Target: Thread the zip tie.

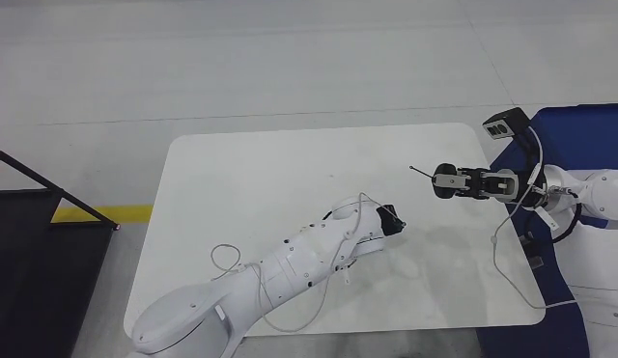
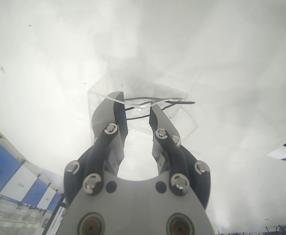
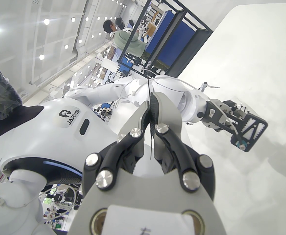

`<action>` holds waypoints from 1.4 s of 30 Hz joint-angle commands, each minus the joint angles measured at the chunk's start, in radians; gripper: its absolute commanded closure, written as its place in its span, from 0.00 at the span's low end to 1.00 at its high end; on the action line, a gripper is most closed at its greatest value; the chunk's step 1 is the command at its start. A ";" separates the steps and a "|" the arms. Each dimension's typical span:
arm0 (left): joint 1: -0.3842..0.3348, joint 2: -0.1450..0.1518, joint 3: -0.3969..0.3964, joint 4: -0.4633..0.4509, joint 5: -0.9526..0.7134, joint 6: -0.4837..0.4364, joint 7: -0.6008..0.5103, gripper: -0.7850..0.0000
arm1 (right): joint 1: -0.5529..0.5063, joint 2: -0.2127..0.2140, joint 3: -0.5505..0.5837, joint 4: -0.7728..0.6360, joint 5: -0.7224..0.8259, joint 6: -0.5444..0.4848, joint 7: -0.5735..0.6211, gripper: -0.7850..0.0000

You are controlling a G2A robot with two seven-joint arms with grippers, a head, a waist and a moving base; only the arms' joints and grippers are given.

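Observation:
My right gripper [image 3: 150,102] is shut on a thin black zip tie [image 3: 148,86], held in the air above the table's right side. The tie's tip pokes out beyond the right gripper [image 1: 436,179] toward the table's middle, and its other end runs back between the fingers. My left gripper [image 2: 138,111] is part shut on a small clear box [image 2: 133,84], held in the air well above the table. Several more black zip ties [image 2: 179,103] lie in that box. The left gripper [image 1: 391,221] is near the table's middle, a short way from the right one, and it shows in the right wrist view too [image 3: 248,128].
The white table [image 1: 241,184] has rounded corners and bare room on its far and left parts. A blue surface [image 1: 579,126] lies beside its right edge. A dark frame [image 1: 39,179] stands off the left edge.

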 commanded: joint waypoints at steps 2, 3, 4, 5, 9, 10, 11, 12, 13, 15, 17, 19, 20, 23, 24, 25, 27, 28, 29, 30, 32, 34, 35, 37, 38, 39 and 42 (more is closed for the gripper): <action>0.005 -0.003 0.000 0.002 0.009 -0.007 -0.008 0.77 | 0.000 0.000 0.000 0.000 0.000 0.000 0.000 1.00; 0.007 -0.004 0.000 0.003 0.012 -0.010 -0.009 0.77 | 0.000 0.000 0.000 0.000 0.000 0.000 0.000 1.00; 0.008 -0.005 -0.001 0.004 0.013 -0.012 -0.010 0.76 | 0.000 0.000 0.000 0.000 0.000 0.000 0.000 1.00; 0.009 -0.006 -0.003 0.005 0.014 -0.015 -0.009 0.78 | 0.000 0.000 0.000 0.000 0.000 0.000 0.000 1.00; 0.009 -0.012 -0.009 0.021 0.023 -0.011 -0.015 0.76 | 0.000 0.000 0.000 0.000 0.000 0.000 0.000 1.00; 0.008 -0.014 -0.011 0.024 0.025 -0.011 -0.014 0.76 | 0.000 0.000 0.000 0.000 0.000 0.000 0.000 1.00; 0.007 -0.015 -0.014 0.025 0.023 -0.011 -0.013 0.76 | 0.000 0.000 0.000 0.000 0.000 0.000 0.000 1.00; 0.005 -0.016 -0.018 0.022 0.022 -0.012 -0.016 0.78 | 0.000 0.000 0.000 0.000 0.000 0.000 0.000 1.00; 0.002 -0.017 -0.022 0.017 0.023 -0.012 -0.025 0.80 | 0.000 0.000 0.000 0.000 0.000 0.000 0.000 1.00; -0.002 -0.016 -0.031 -0.003 0.026 -0.010 -0.052 0.83 | 0.000 0.000 0.000 0.000 0.000 0.000 0.000 1.00; -0.004 -0.012 -0.046 -0.028 0.026 -0.006 -0.079 0.80 | 0.000 0.000 0.000 0.000 0.000 0.000 0.000 1.00; 0.003 -0.006 -0.055 -0.055 0.022 -0.017 -0.113 0.79 | 0.000 0.000 0.000 0.000 0.000 0.000 0.000 1.00; 0.007 -0.003 -0.060 -0.066 0.023 -0.020 -0.126 0.79 | 0.000 0.000 0.000 0.000 0.000 0.000 0.000 1.00; 0.018 0.007 -0.058 -0.080 0.034 -0.027 -0.161 0.85 | 0.000 0.000 0.000 0.000 0.000 0.000 0.000 1.00; 0.020 0.010 -0.057 -0.081 0.032 -0.026 -0.162 0.84 | 0.000 0.000 0.000 0.000 0.000 0.000 0.000 1.00; 0.021 0.013 -0.056 -0.081 0.027 -0.026 -0.162 0.85 | 0.000 0.000 0.000 0.000 0.000 0.000 0.000 1.00; 0.019 0.017 -0.048 -0.074 0.024 -0.025 -0.163 0.89 | 0.000 0.000 0.000 0.000 0.000 0.000 0.000 1.00; 0.018 0.018 -0.044 -0.072 0.021 -0.026 -0.162 0.87 | 0.000 0.000 0.000 0.000 0.000 0.000 0.000 1.00; 0.017 0.018 -0.042 -0.068 0.014 -0.027 -0.161 0.87 | 0.000 0.000 0.000 0.000 0.000 0.000 0.000 1.00; 0.015 0.018 -0.038 -0.062 0.008 -0.028 -0.160 0.86 | 0.000 0.000 0.000 0.000 0.000 0.000 0.000 1.00; 0.010 0.017 -0.025 -0.046 -0.002 -0.030 -0.158 0.83 | 0.000 0.000 0.000 0.000 0.000 0.000 0.000 1.00; 0.003 0.015 -0.011 -0.028 -0.012 -0.031 -0.157 0.80 | 0.000 0.000 0.000 0.000 0.000 0.000 0.000 1.00; -0.001 0.013 -0.004 -0.021 -0.017 -0.032 -0.156 0.79 | 0.000 0.000 0.000 0.000 0.000 0.000 0.000 1.00; -0.009 0.009 0.005 -0.010 -0.027 -0.036 -0.152 0.75 | 0.000 0.000 0.000 0.000 0.000 0.000 0.000 1.00; -0.013 0.006 0.010 -0.004 -0.031 -0.037 -0.151 0.71 | 0.000 0.000 0.000 0.000 0.000 0.000 0.000 1.00; -0.017 0.004 0.014 -0.001 -0.034 -0.038 -0.150 0.70 | 0.000 0.000 0.000 0.000 0.000 0.000 0.000 1.00; -0.024 -0.003 0.023 0.012 -0.043 -0.041 -0.147 0.70 | 0.000 0.000 0.000 0.000 0.000 0.000 0.000 1.00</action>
